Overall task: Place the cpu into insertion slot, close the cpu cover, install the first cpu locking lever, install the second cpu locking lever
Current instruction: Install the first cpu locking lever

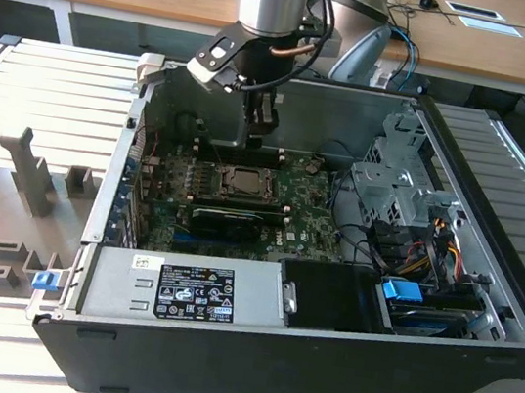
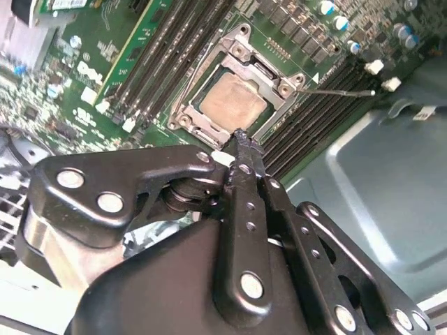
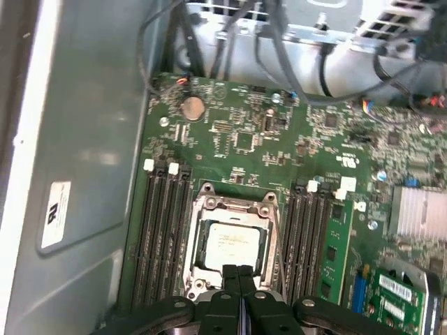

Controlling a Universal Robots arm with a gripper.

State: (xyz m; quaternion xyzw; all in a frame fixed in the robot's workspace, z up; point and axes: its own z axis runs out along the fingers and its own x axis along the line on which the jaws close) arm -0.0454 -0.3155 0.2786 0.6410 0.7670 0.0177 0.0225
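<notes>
The chip (image 3: 230, 246) lies flat in its socket (image 3: 195, 283), with the metal cover (image 3: 237, 206) down around it. The hand (image 3: 239, 271) hangs above the socket's edge, fingers closed on nothing. The chip looks light, stiff and fragile, best held by its edges.

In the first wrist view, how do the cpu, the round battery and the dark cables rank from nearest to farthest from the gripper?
1. cpu, in its socket, right by the gripper.
2. round battery, on the green board beyond the socket.
3. dark cables, past the board's edge.
</notes>
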